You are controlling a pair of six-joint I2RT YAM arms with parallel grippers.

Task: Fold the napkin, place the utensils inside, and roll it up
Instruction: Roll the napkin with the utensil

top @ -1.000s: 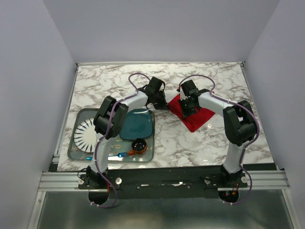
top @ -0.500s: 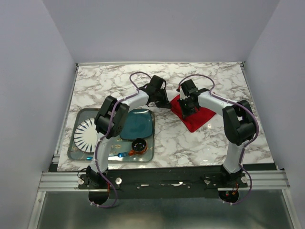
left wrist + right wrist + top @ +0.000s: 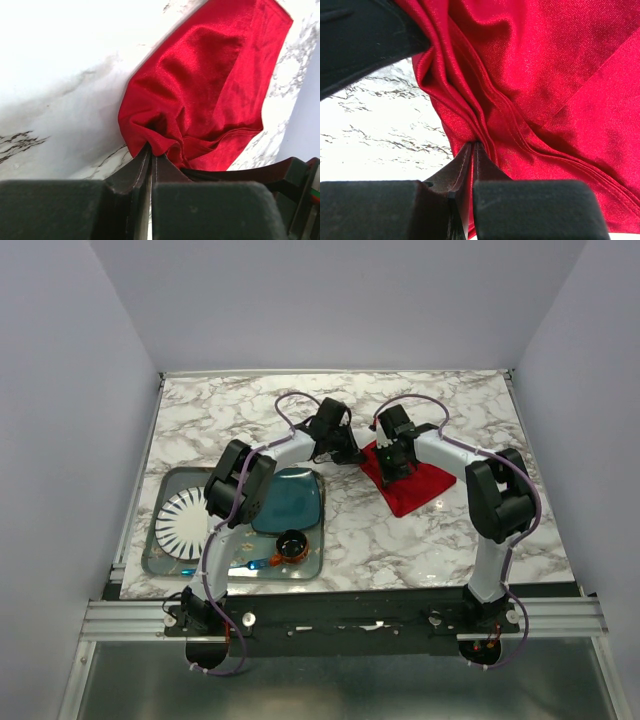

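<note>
Left claw (image 3: 150,152) and right claw (image 3: 474,146) are both clamped on the napkin's (image 3: 418,486) bunched 10–11 o'clock edge. Paired grip, probably to lift evenly for folding.

Your left arm (image 3: 285,450) and right arm (image 3: 450,452): both stretched forward, wrists turned toward each other.
Your left gripper (image 3: 151,152): pinched tight on the napkin (image 3: 200,90).
Your right gripper (image 3: 474,145): pinched tight on the napkin too.

Surface (image 3: 440,540): white, grey-veined marble pattern. Two items lay directly on it: a grey tray (image 3: 160,562) at the near left, and a red napkin (image 3: 415,488), rumpled and partly folded, right of centre toward the far side.
</note>
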